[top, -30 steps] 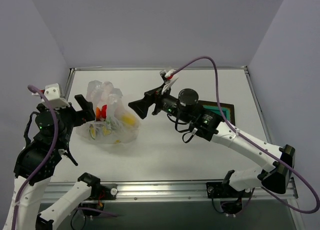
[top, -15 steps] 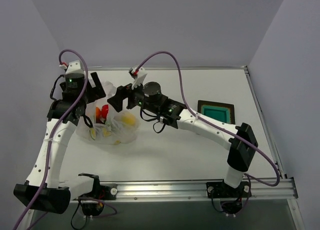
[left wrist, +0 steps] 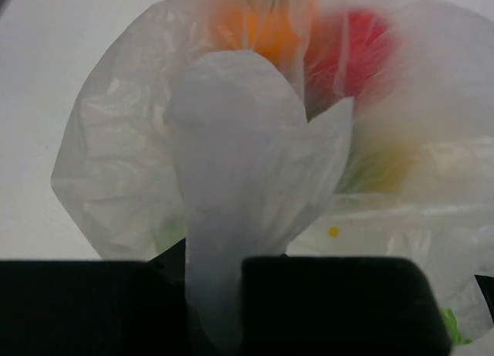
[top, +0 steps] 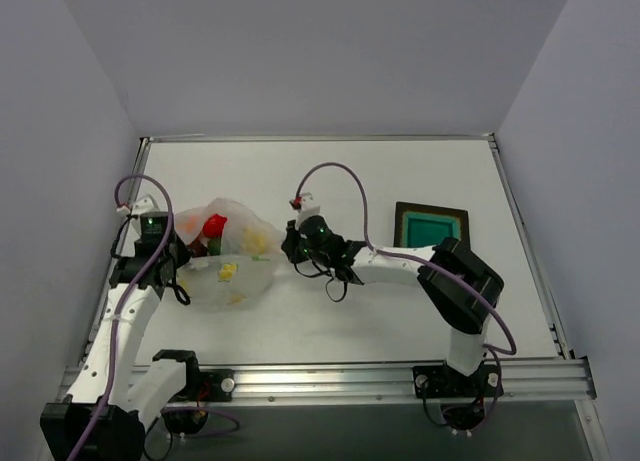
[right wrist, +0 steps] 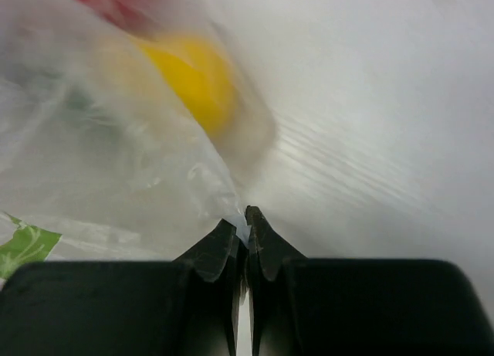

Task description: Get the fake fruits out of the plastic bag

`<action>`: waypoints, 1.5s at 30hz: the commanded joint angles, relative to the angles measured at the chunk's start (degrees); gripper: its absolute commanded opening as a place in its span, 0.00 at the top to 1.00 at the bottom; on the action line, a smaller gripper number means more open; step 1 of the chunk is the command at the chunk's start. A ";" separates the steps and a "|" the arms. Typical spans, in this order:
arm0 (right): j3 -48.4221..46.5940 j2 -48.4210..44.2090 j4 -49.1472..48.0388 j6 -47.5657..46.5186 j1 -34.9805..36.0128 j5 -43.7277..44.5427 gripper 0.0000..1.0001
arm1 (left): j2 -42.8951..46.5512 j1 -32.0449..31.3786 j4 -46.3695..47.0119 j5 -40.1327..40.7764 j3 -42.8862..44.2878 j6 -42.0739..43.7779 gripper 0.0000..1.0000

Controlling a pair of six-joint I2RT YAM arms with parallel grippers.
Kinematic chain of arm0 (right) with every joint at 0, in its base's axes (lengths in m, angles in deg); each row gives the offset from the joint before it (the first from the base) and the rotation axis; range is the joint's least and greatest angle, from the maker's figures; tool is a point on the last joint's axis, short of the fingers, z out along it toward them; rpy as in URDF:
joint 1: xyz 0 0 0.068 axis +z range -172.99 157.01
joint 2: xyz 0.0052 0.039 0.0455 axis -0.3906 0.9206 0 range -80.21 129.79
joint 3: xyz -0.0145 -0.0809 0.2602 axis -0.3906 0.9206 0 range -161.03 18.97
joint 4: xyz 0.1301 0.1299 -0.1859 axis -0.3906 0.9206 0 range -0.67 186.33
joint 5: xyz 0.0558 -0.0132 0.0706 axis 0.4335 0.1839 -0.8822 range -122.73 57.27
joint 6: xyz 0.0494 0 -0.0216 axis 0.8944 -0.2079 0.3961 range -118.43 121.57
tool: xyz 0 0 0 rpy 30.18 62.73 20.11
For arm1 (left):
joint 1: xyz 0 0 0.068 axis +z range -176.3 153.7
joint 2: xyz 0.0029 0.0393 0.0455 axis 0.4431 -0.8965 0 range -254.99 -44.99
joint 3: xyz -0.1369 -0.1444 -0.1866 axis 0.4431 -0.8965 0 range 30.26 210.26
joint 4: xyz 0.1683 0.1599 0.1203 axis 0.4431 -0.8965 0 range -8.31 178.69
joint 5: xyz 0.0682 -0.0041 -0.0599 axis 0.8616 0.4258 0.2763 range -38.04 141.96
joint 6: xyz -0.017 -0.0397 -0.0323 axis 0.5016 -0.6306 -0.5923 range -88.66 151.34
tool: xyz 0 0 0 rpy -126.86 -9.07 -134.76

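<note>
Your left gripper [left wrist: 216, 271] is clenched on a bunched fold of the plastic bag [top: 235, 276] at the bag's left edge. Left wrist cam shows the film squeezed up betw the two black fingers [left wrist: 93, 302]. Your right gripper [right wrist: 245, 221] is closed tight at the bag's right edge. Thin film runs in betw the tips, so it's grasping the bag too. Both arms are low over the worktop [top: 400, 171]. The bag lies on the worktop left of centre, spread betw the two grippers.

Fake fruits [top: 258, 241] are inside the bag, seen thru the film. Red fruit [left wrist: 363, 47] is near the top and orange fruit [left wrist: 262, 28] just beside it, on the left gripper's side. Yellow fruit [right wrist: 193, 74] is near the right gripper, blurred. Can't tell where the 4th one is.

Dark square tray w/ teal centre [top: 432, 208] sits on the worktop to the right, well apart from the bag.
</note>
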 commanded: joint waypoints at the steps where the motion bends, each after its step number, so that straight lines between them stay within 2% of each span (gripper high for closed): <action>1: 8.93 -3.04 -4.33 2.18 -2.37 7.20 1.00 | 2.48 0.33 2.71 0.88 -3.26 -6.95 0.98; 7: 16.34 -4.27 -4.24 2.61 -2.63 13.34 1.00 | -0.15 0.60 10.33 3.96 -12.40 -12.66 0.97; 12: 19.50 -8.04 -1.09 2.97 -2.63 18.53 1.00 | -6.48 0.25 16.95 1.68 -12.16 -14.34 0.98; 15: 19.51 -12.26 1.63 2.18 -2.55 20.21 1.00 | -4.13 -4.38 17.13 1.23 -10.05 -13.12 0.98; 17: 18.81 -15.76 4.09 1.13 -2.11 20.03 0.99 | -1.05 -7.82 14.77 3.94 -9.08 -11.63 0.98; 20: 16.00 -20.77 7.26 -0.98 -0.88 19.07 0.75 | 5.71 -12.14 12.48 4.93 -9.86 -10.48 0.98; 21: 15.12 -22.18 9.27 -2.64 -0.53 18.46 0.56 | 8.51 -12.50 12.04 4.75 -10.82 -10.56 0.98; 24: 10.21 -26.32 15.43 -5.11 0.26 16.79 0.24 | 12.57 -12.67 11.77 3.34 -13.46 -10.65 0.98; 27: 4.84 -30.01 19.91 -7.13 2.55 17.92 0.19 | 14.34 -12.85 12.91 1.77 -14.96 -11.09 0.98; 29: 1.51 -31.59 20.98 -8.10 5.08 18.62 0.22 | 14.52 -12.85 14.31 1.06 -16.02 -11.26 0.98; 32: -3.40 -28.73 20.90 -8.81 8.34 16.79 0.58 | 14.43 -12.85 15.72 0.53 -17.07 -11.35 0.98; 33: -4.82 -26.88 20.81 -9.33 10.44 14.52 0.77 | 14.61 -12.85 17.03 0.27 -17.51 -11.44 0.98; 36: -10.43 -17.48 20.11 -9.95 12.30 12.13 0.96 | 15.13 -12.85 19.14 -0.61 -19.35 -12.14 0.98; 39: -16.32 -7.98 20.02 -10.30 12.66 9.84 1.00 | 16.10 -12.94 20.99 -1.75 -21.29 -12.85 0.98; 45: -23.99 6.35 18.87 -11.36 12.57 10.18 1.00 | 18.73 -13.03 22.31 -2.28 -24.63 -13.20 0.97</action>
